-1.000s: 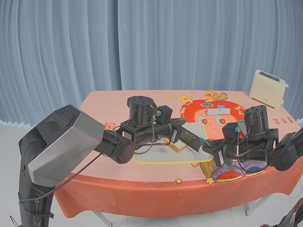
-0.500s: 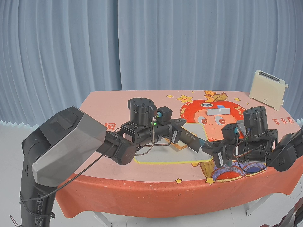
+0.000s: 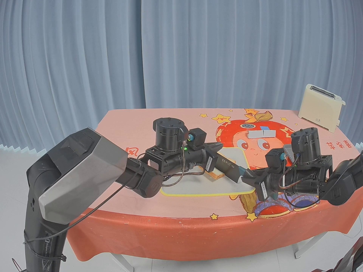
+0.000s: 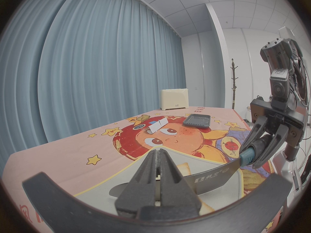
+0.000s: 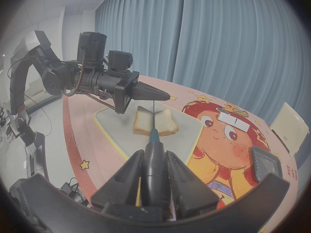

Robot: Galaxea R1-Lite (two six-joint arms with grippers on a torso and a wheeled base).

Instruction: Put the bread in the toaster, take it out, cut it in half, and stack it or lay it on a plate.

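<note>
A slice of bread (image 3: 215,175) lies on the white cutting board (image 3: 196,187) with a yellow rim. My right gripper (image 3: 251,178) is shut on the blue handle of a knife (image 3: 228,165), whose blade lies across the middle of the bread (image 5: 165,122). In the right wrist view the blade (image 5: 153,117) is edge-on, dividing the slice. My left gripper (image 3: 218,146) is shut and presses down on the back of the blade, over the bread's far side. The cream toaster (image 3: 321,107) stands at the far right corner.
A dark rectangular plate (image 4: 196,120) sits on the cartoon tablecloth between the board and the toaster (image 4: 174,98). A white paper tag (image 3: 261,133) lies on the cloth behind the board. The table's front edge is close to my right arm.
The knife blade is still across the bread and my right gripper has hardly moved. My left arm's elbow has moved a bit to the right; its gripper stays over the bread.
</note>
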